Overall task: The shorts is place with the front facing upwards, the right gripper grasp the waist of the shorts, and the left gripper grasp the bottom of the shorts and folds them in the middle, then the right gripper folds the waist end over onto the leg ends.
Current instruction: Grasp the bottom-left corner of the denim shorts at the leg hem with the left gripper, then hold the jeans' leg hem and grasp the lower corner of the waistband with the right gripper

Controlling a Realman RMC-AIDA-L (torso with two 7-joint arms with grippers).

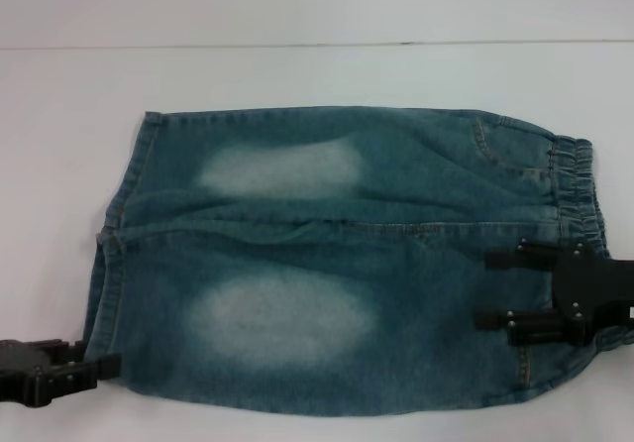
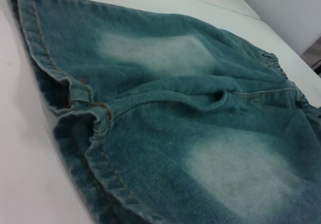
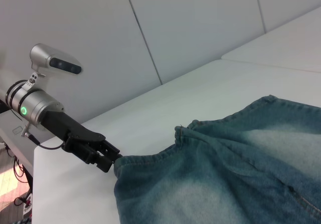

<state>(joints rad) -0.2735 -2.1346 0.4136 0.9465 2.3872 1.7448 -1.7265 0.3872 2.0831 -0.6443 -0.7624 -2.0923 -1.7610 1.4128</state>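
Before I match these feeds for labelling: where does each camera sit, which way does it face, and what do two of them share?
Head view: above, looking down on the shorts; left gripper at the leg hem, right gripper open over the waist.
Left wrist view: low beside the leg ends, facing the waist; no gripper shows.
Right wrist view: from the waist side, facing the left gripper.
Head and right wrist views share the left gripper.

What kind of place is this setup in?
Probably a robot lab or test room: a bare white table, plain white wall panels, and loose cables beside the table, with only denim shorts laid out.
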